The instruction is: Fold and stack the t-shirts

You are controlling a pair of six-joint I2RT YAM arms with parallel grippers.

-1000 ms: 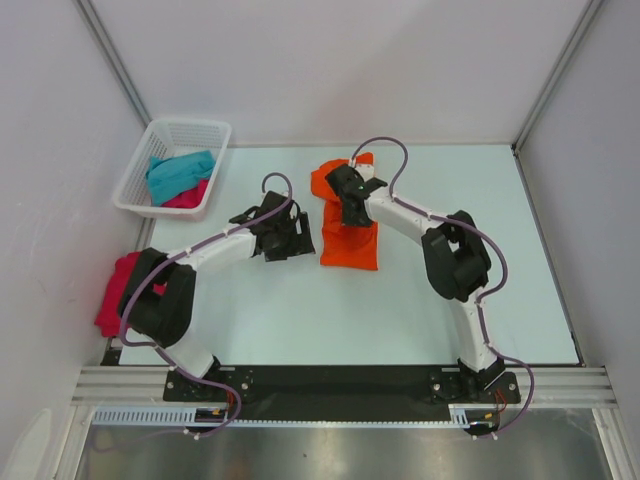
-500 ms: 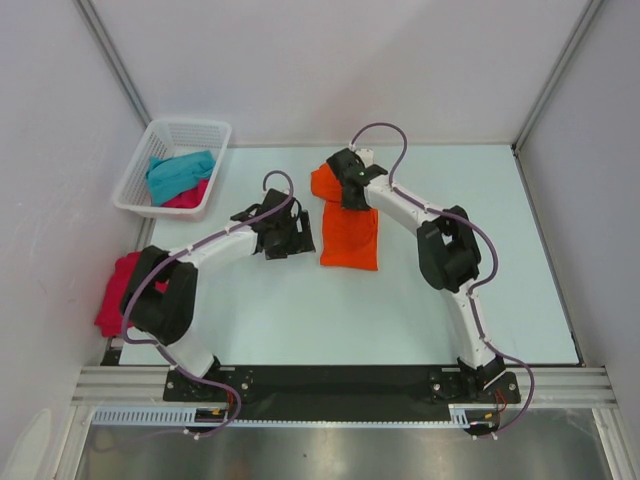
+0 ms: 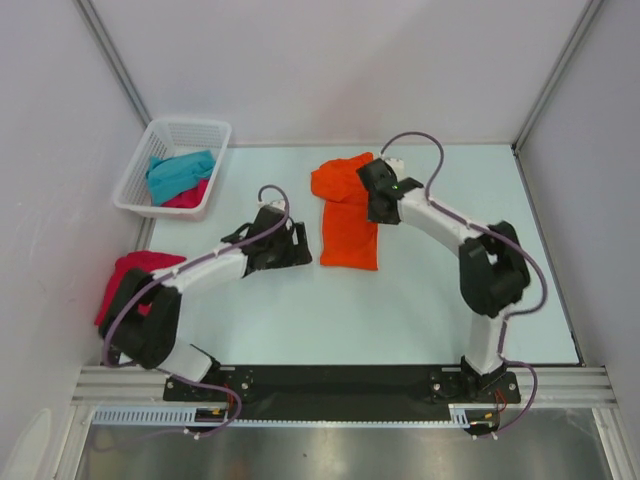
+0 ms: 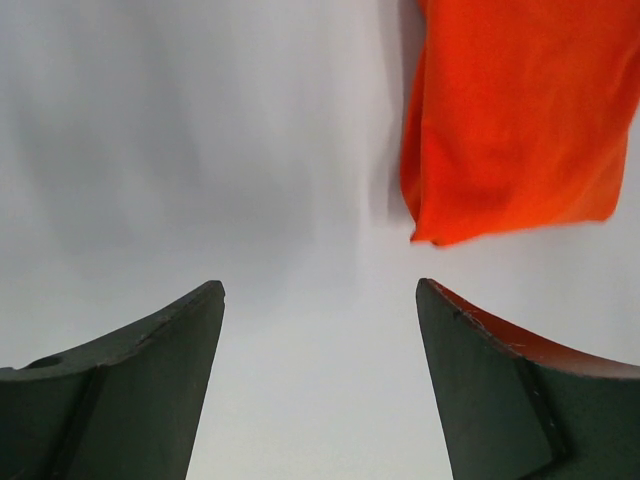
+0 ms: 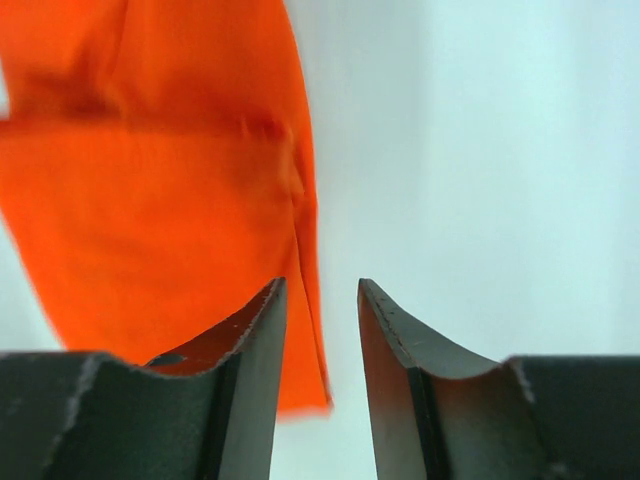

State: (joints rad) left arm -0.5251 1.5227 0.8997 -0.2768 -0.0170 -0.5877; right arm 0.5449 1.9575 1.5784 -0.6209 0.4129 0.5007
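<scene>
The bright orange t-shirt point(image 3: 345, 220) lies partly folded as a long strip at the table's middle back. My right gripper point(image 3: 381, 199) hovers at the shirt's upper right edge, its jaws a narrow gap apart and holding nothing. In the right wrist view the orange cloth point(image 5: 160, 190) lies under and left of the gripper point(image 5: 321, 285). My left gripper point(image 3: 291, 246) is open and empty just left of the shirt. The shirt's corner point(image 4: 510, 110) shows ahead and right of the gripper point(image 4: 320, 290). A teal t-shirt point(image 3: 180, 172) and a pink one point(image 3: 192, 197) lie in the basket. Another pink t-shirt point(image 3: 125, 282) lies at the left edge.
The white lattice basket point(image 3: 189, 129) stands at the back left corner. Walls close in the table on the left, back and right. Bare table point(image 3: 400, 300) stretches in front of the orange shirt.
My right gripper has moved from above the shirt's top to its right edge, and the shirt's top now lies uncovered and flat. My left gripper has drawn back slightly toward the near side.
</scene>
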